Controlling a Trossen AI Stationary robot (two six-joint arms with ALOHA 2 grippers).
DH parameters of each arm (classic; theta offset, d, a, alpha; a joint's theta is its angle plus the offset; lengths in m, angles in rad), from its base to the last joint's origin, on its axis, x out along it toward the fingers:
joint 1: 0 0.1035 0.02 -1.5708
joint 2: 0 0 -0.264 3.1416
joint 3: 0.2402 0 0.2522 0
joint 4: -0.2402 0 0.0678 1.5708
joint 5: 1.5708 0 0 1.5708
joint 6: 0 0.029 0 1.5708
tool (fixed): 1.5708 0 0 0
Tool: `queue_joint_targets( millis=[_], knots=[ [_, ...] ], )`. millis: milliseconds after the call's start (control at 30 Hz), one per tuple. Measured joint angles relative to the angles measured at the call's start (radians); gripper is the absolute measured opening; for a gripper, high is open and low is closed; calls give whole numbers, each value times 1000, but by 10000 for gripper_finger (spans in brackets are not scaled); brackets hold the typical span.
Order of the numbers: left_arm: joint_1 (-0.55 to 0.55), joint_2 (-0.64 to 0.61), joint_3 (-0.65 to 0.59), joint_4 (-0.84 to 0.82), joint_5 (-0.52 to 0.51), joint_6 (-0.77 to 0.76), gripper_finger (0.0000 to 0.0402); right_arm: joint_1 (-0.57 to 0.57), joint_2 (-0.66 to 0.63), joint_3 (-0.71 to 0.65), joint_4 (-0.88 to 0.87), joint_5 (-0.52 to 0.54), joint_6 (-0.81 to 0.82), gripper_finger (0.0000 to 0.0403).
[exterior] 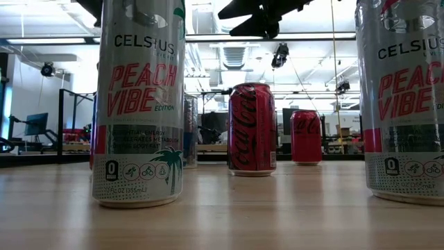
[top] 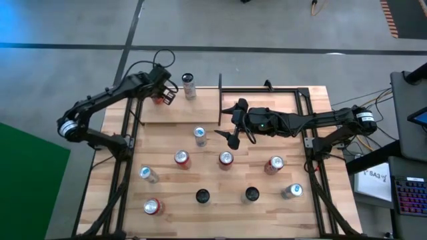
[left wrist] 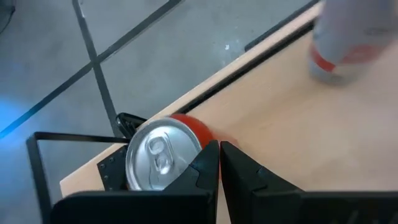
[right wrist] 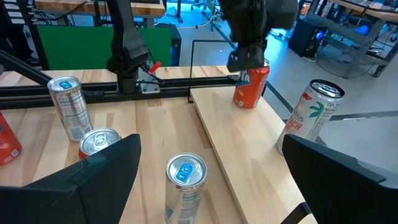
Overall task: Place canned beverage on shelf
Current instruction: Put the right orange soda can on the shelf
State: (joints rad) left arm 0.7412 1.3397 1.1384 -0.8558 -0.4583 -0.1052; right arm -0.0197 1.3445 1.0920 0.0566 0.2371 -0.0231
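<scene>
Celsius Peach Vibe can (exterior: 139,104), Coca-Cola can (exterior: 252,130), left gripper (left wrist: 219,163) closed, right gripper (top: 235,122) open

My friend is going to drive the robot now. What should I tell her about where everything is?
Left end effector: shut, empty, right beside the red can at the far left corner of the shelf; whether it touches the can is unclear.
Right end effector: open, empty, above the table near the shelf's front edge, to the right of the blue-top can.
Done: two cans stand on the shelf, the red one and a white can.
Left: nine cans still on the table. The blue-top one looks like the next pick.
</scene>
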Motion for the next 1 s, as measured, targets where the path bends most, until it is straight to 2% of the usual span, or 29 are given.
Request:
queue_joint_targets(
  millis=[133,200,333,467,633,1000],
  knots=[
    [-8,-28,13,-66,110,-1,0,0,0,0,0,0,0,381],
    [-8,-29,10,-78,125,-8,0,0,0,0,0,0,0,381],
    [-3,-7,4,-94,101,-27,0,0,0,0,0,0,-1,381],
    [-4,23,4,-43,99,-27,0,0,0,0,-1,0,-1,381],
    [-2,54,4,-24,12,-35,0,0,0,-4,-1,0,-2,381],
    [16,101,4,-30,-58,-35,0,0,0,-13,-2,0,2,381]
  ],
)
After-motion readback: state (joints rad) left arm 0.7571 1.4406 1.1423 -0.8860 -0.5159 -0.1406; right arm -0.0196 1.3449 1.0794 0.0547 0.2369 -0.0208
